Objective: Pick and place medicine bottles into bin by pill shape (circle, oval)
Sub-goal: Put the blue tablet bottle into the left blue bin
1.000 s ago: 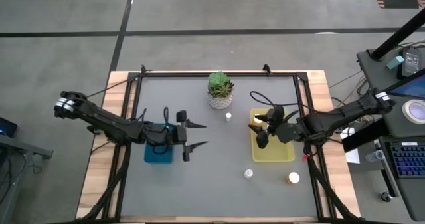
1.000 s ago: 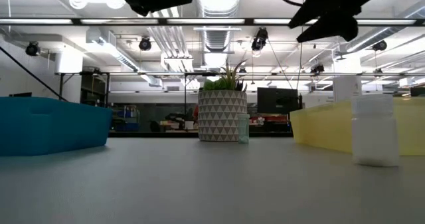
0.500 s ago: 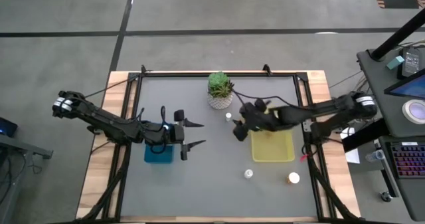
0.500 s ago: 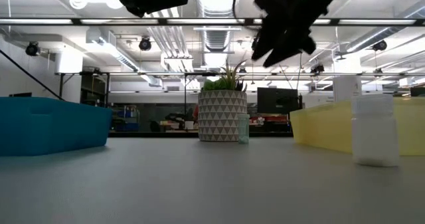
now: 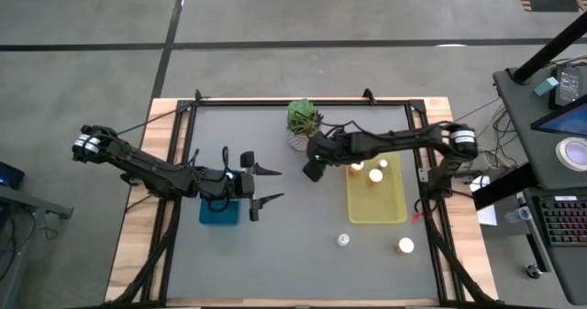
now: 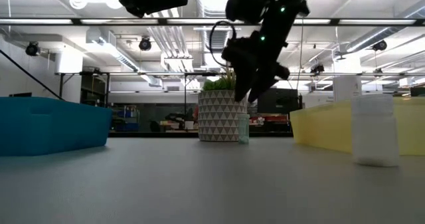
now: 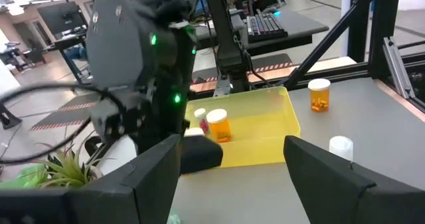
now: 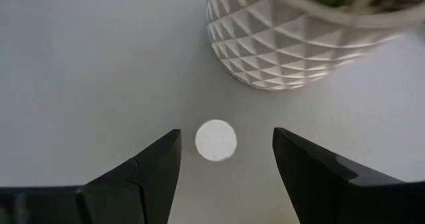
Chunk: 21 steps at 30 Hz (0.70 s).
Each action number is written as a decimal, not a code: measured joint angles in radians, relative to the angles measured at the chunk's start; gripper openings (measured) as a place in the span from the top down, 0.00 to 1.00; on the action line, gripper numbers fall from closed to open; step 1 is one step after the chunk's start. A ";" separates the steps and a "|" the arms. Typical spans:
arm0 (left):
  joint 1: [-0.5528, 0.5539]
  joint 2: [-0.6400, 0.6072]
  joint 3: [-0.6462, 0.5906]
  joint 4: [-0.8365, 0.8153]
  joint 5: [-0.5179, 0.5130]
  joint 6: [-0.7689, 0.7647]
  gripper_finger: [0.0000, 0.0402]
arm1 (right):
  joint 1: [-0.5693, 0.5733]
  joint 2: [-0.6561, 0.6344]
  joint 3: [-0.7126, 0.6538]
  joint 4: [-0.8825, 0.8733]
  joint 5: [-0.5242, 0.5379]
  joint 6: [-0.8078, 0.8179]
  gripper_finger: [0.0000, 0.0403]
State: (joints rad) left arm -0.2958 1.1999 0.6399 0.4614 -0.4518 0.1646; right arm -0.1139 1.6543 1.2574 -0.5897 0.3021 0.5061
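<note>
A small bottle with a round white cap (image 8: 216, 140) stands upright on the table beside the white pot with the succulent (image 8: 299, 38). It also shows in the low view (image 6: 243, 127). My right gripper (image 8: 226, 132) is open above it, pointing down, with a finger on either side of the cap and not touching it. In the high view my right gripper (image 5: 312, 169) hides the bottle. My left gripper (image 5: 275, 184) is open and empty beside the blue bin (image 5: 220, 210). Three bottles (image 5: 375, 175) lie in the yellow bin (image 5: 376, 213).
A white bottle (image 5: 343, 239) and an amber bottle with a white cap (image 5: 404, 246) stand on the table in front of the yellow bin. The succulent pot (image 5: 304, 126) stands close behind my right gripper. The grey table is open between the two bins.
My right gripper has gone from above the yellow bin toward the table's left, to the succulent pot, and has come lower. It now stands over the small bottle beside the pot. The bottles in the yellow bin have come into view.
</note>
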 joint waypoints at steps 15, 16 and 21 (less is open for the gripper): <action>0.000 0.002 -0.002 0.000 -0.007 0.000 0.38 | -0.013 0.082 0.044 -0.008 -0.014 -0.002 0.43; 0.000 0.002 -0.002 0.000 -0.008 0.000 0.38 | -0.013 0.083 0.043 -0.007 -0.014 -0.002 0.43; 0.000 0.002 -0.002 0.000 -0.011 0.000 0.38 | -0.013 0.104 0.041 -0.003 -0.014 0.006 0.43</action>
State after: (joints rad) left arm -0.2958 1.2015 0.6380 0.4618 -0.4625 0.1646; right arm -0.1272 1.7581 1.2987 -0.5930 0.2882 0.5125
